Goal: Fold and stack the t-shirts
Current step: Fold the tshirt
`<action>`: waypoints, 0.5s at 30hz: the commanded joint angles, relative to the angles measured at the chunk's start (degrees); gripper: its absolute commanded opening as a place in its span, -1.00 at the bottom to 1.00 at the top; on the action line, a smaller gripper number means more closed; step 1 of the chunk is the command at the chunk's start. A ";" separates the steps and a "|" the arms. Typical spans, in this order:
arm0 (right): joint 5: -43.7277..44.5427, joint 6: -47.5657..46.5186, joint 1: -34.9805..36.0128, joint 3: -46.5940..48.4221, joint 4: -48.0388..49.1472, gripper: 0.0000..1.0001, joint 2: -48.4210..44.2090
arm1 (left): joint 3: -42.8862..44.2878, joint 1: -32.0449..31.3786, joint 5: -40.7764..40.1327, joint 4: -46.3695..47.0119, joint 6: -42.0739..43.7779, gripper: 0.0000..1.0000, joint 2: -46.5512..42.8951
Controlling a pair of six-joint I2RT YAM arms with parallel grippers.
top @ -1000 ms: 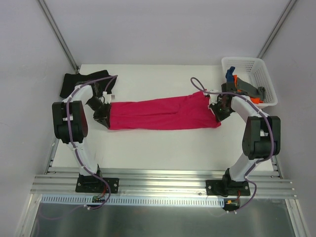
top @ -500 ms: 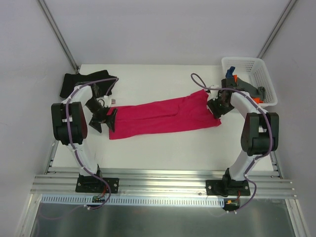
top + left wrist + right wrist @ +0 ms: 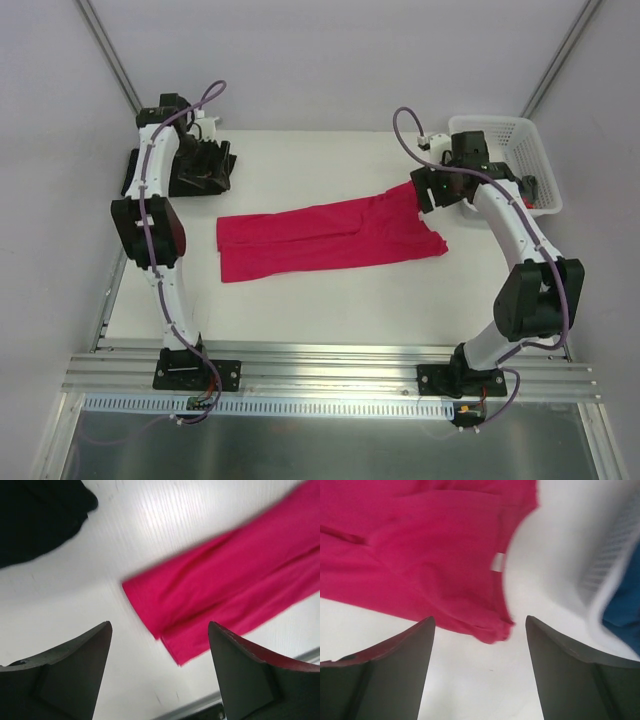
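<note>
A crimson-pink t-shirt (image 3: 330,235) lies folded into a long strip across the middle of the table, free of both grippers. Its left end (image 3: 225,580) shows in the left wrist view, and its right end (image 3: 420,555) with a small white label (image 3: 497,561) in the right wrist view. A black t-shirt (image 3: 135,180) lies at the far left corner. My left gripper (image 3: 210,165) hangs open above the black t-shirt (image 3: 35,515), nothing between its fingers (image 3: 159,627). My right gripper (image 3: 425,195) stands open above the pink shirt's right end, also holding nothing (image 3: 480,620).
A white lattice basket (image 3: 505,140) stands at the back right corner, just right of my right arm. Its wall (image 3: 615,570) and blue cloth (image 3: 625,605) inside it show in the right wrist view. The table's front edge runs below the pink shirt.
Both grippers opened and let go of the pink shirt's ends, then rose. The left arm swung back over the black shirt. The pink shirt settled slightly askew.
</note>
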 commanded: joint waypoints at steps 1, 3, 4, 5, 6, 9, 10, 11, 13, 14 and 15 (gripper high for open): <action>-11.63 11.59 2.20 -0.95 -2.56 0.52 0.34 | 5.16 -1.30 3.15 -1.49 -1.93 0.51 7.04; -15.26 16.42 2.47 -1.84 -1.59 0.53 2.80 | 7.01 -2.09 4.56 -1.49 -1.57 0.43 10.30; -17.45 21.14 2.64 -2.62 -0.98 0.52 3.85 | 7.36 -2.53 4.57 -1.49 -1.57 0.38 11.09; -18.17 22.75 2.73 -2.98 0.16 0.52 5.34 | 7.45 -2.79 4.91 -1.31 -1.40 0.34 12.14; -18.70 23.29 2.90 -2.90 0.34 0.52 6.22 | 7.45 -3.06 5.09 -1.05 -1.31 0.28 12.59; -18.35 22.33 4.49 -1.67 0.52 0.52 9.03 | 7.63 -4.11 6.23 -0.79 -1.57 0.15 13.55; -18.61 22.59 4.75 -1.32 0.52 0.52 9.74 | 7.72 -4.29 6.50 -0.52 -1.75 0.13 13.82; -18.53 22.94 4.75 -1.05 0.52 0.52 10.44 | 7.72 -4.38 6.76 -0.52 -1.57 0.12 14.43; -18.70 23.30 4.75 -0.79 0.52 0.52 11.85 | 8.07 -4.47 6.94 -0.61 -1.66 0.11 15.22; -18.79 23.47 4.84 -0.79 0.43 0.52 12.29 | 8.07 -4.38 6.94 -0.61 -1.57 0.11 15.92; -18.79 23.73 4.84 -0.96 0.34 0.52 12.64 | 8.07 -4.38 6.94 -0.61 -1.48 0.11 16.28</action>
